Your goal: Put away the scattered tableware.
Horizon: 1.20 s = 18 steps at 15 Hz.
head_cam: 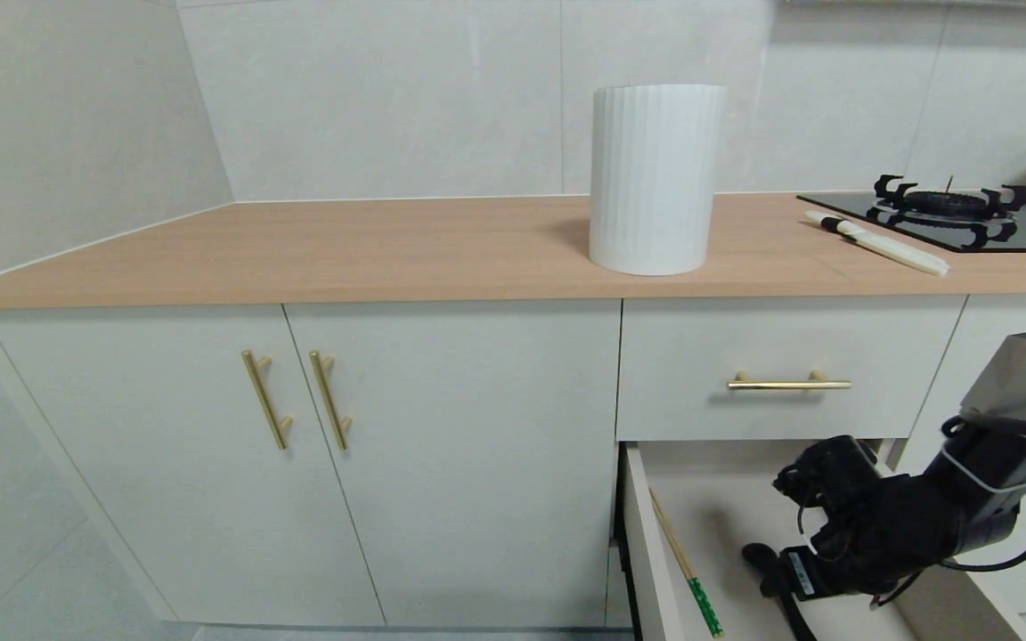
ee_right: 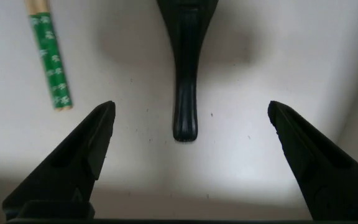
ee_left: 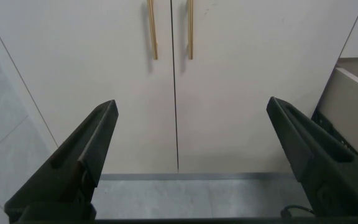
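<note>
Jaws gaping wide, right gripper and left gripper alike; black spoon lying loose between right pair | step: probably depositing into drawer | next: lifting straight clear

Inside pale drawer: tan chopsticks with green, white-patterned ends; glossy black spoon. Above drawer: white vertically ribbed canister on light wood-grain countertop.

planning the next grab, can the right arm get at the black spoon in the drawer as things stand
Probably yes: the right gripper hangs open inside the open drawer, directly over the spoon, with nothing between them. The chopsticks lie off to one side, clear of it.
</note>
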Available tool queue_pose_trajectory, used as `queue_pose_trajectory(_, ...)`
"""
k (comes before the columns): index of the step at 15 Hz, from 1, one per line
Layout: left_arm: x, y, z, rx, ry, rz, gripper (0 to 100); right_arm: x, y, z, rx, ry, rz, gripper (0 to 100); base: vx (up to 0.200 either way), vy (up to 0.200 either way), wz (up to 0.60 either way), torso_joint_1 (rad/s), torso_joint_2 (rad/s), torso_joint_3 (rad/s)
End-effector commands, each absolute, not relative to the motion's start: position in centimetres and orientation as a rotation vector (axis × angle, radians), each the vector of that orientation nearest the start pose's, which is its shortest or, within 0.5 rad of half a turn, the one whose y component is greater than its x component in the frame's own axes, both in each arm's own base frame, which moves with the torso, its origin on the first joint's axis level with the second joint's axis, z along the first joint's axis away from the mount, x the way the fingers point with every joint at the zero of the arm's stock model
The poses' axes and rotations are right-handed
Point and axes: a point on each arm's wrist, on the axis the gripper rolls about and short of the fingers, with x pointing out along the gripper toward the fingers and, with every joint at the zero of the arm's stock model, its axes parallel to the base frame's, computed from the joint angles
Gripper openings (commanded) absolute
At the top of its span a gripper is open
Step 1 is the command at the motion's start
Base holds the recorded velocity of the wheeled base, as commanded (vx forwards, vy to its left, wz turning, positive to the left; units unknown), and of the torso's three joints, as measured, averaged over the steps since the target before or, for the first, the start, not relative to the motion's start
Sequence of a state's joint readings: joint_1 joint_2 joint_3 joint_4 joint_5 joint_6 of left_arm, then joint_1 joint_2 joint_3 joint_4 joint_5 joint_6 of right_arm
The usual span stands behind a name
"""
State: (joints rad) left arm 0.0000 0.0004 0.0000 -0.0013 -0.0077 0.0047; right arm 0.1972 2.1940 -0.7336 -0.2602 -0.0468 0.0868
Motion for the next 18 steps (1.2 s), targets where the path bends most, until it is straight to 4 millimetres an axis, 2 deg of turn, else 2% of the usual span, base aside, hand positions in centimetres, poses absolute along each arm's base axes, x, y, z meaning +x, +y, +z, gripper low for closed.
queue_pose_trajectory(1,-2.3,0.0,7.6,0.005,-0.002,-0.008,100,29.1,5.7,2.1,-0.043,1.09,0.082,100,0.0,0.0,0.0,0.0,0.0,0.0)
queue_pose_trajectory(5,-2.3,0.0,7.6,0.005,-0.002,-0.008,100,26.3,5.8,8.1,-0.018,0.913,0.116,100,0.0,0.0,0.0,0.0,0.0,0.0)
queue_pose_trajectory(9,-2.3,0.0,7.6,0.005,-0.002,-0.008,100,23.4,6.8,11.7,-0.036,0.836,0.183,100,0.0,0.0,0.0,0.0,0.0,0.0)
queue_pose_trajectory(14,-2.3,0.0,7.6,0.005,-0.002,-0.008,100,21.5,7.3,13.2,-0.06,0.82,0.226,100,0.0,0.0,0.0,0.0,0.0,0.0)
queue_pose_trajectory(18,-2.3,0.0,7.6,0.005,-0.002,-0.008,100,20.4,7.5,13.9,-0.076,0.81,0.258,100,-0.2,0.0,0.0,0.006,0.0,0.002)
